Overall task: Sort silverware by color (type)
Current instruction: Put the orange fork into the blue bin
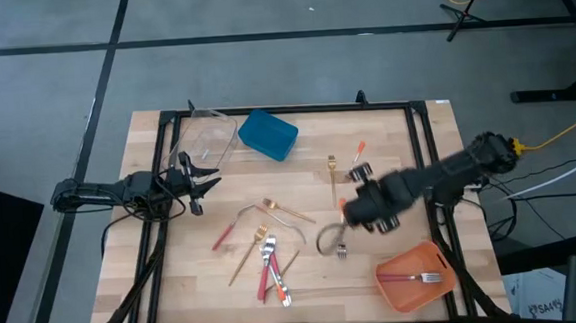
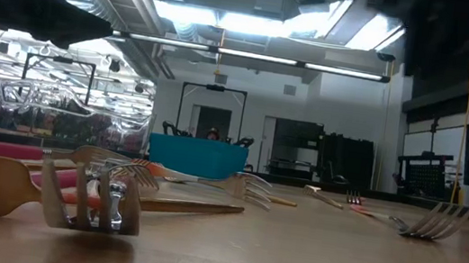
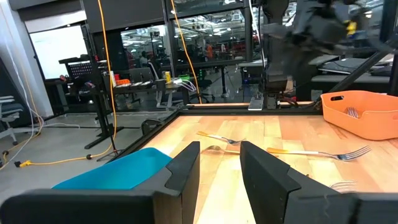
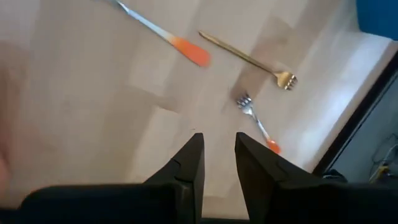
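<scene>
Slim forks lay scattered over the wooden table (image 1: 387,135): gold forks (image 1: 289,212) mid-table, red-handled forks (image 1: 268,278) toward the front, orange-handled forks (image 4: 256,122) at the far right, one fork in the orange bin (image 1: 415,276). The right gripper (image 4: 216,152) hovered above the table's right side, fingers slightly parted, empty. The left gripper (image 3: 219,163) waited by the clear bin (image 1: 206,136), fingers apart, empty.

The high view looked straight down on the whole table (image 1: 375,276) and both arms; the low view sat at table-top height, very near the forks, facing level across the wood to the blue bin (image 2: 198,156) and the room beyond; the left wrist view faced across the table toward the orange bin (image 3: 365,113); the right wrist view looked down, from well above the wood; the high and left wrist views shared both bins.
</scene>
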Controlling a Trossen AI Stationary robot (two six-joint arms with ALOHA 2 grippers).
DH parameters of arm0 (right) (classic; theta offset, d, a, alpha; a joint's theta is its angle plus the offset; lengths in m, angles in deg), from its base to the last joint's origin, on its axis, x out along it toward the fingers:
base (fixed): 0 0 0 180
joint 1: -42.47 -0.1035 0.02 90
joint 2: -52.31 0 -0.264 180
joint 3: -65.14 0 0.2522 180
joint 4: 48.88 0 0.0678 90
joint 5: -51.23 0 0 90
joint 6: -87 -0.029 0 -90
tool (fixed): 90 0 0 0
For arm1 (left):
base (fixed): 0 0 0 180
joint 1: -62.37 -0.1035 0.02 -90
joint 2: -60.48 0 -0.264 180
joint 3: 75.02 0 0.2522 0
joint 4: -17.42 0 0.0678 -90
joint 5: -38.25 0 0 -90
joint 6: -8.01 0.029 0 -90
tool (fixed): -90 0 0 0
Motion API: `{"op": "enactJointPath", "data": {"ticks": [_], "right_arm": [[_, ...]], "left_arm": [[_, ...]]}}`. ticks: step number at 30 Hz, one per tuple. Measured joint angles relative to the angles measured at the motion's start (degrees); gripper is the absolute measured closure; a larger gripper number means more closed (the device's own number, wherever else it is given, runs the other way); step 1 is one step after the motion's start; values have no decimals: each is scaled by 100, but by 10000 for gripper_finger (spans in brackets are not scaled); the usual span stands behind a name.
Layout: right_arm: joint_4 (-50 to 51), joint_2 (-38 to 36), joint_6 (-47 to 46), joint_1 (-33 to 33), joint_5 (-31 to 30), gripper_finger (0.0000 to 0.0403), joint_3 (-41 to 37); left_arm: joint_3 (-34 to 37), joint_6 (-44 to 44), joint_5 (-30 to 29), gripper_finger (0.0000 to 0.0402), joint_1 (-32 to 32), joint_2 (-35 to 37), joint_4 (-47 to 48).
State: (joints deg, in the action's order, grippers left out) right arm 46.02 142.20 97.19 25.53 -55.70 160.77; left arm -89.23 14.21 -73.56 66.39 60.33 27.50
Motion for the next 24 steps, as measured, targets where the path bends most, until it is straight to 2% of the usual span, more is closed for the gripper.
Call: {"op": "enactJointPath", "data": {"ticks": [4, 12, 18, 24], "right_arm": [[-5, 0, 1039, 960, 278, 324, -2], [-505, 0, 2167, 2582, 550, 324, -9], [-1188, 0, 2930, 3379, 895, 324, -173], [-1573, 0, 3394, 3934, 1257, 324, -874]], "left_arm": [[0, 0, 0, 292, 0, 1, 0], [1, 0, -1, 292, -1, -1, 1], [2, 0, 1, 292, 1, -1, -1], [0, 0, 1, 292, -1, 0, 1]]}}
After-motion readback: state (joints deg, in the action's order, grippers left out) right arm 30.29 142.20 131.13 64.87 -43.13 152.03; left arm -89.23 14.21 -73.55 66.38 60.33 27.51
